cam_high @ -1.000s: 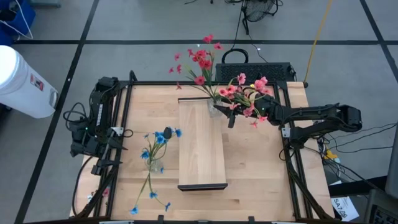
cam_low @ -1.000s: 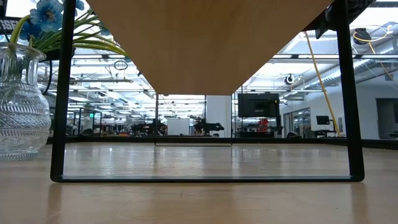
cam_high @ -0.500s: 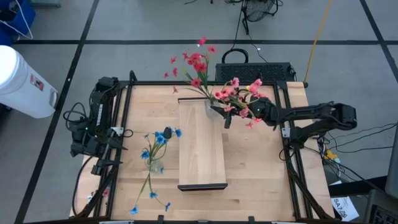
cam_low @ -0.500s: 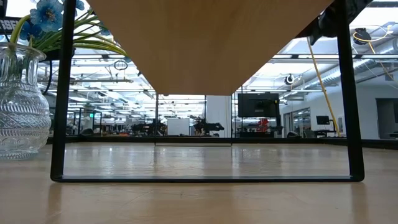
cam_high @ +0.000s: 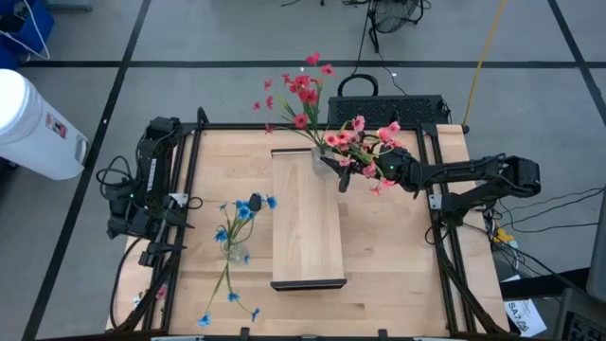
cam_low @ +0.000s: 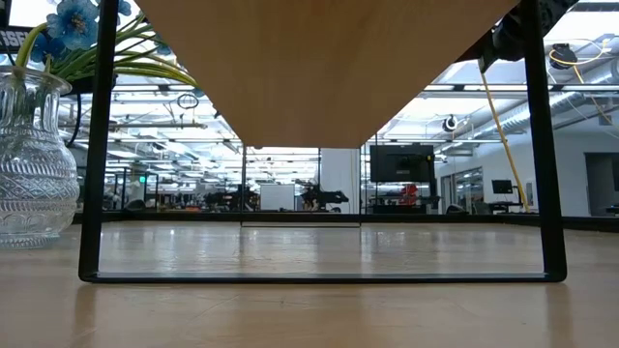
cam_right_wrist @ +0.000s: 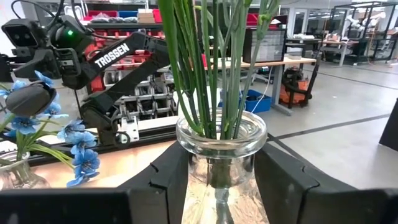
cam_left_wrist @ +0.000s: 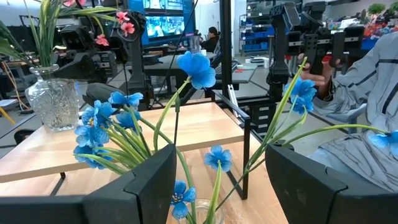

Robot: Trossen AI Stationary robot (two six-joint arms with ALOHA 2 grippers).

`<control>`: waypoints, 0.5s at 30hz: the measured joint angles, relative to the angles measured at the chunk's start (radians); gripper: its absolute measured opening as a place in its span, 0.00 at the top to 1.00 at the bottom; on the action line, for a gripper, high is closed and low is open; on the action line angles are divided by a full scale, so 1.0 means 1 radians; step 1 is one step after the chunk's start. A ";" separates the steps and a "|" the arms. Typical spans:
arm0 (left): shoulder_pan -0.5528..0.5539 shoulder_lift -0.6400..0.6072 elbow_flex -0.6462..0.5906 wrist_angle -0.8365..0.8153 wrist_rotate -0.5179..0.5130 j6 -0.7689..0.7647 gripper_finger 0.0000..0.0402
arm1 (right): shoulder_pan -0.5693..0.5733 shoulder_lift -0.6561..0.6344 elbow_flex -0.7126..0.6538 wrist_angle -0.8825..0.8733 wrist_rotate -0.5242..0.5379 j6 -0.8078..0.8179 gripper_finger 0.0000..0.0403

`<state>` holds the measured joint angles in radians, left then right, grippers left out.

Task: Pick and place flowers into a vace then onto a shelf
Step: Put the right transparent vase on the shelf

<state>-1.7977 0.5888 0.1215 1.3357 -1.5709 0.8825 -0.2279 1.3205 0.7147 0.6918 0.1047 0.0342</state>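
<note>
The left gripper waits with fingers apart at the table's left edge, near a glass vase of blue flowers. At the far end of the shelf, the right gripper clamps a second vase holding red-pink flowers.

The left gripper shows as two dark fingers standing apart, with blue flowers and their green stems rising between them from a glass rim low in the frame. Beyond lies a pale wooden shelf on black legs. On its far end stands a cut-glass vase holding green stems and pink flowers — a dark robot arm just beside it. A person in a grey sleeve is at the edge.
</note>
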 joint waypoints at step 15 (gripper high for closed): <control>0.000 0.000 0.000 0.000 0.000 0.000 0.38 | 0.004 0.000 0.000 0.002 -0.004 -0.028 0.51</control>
<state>-1.7977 0.5888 0.1215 1.3357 -1.5711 0.8825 -0.2234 1.3209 0.7147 0.6940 0.1012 0.0059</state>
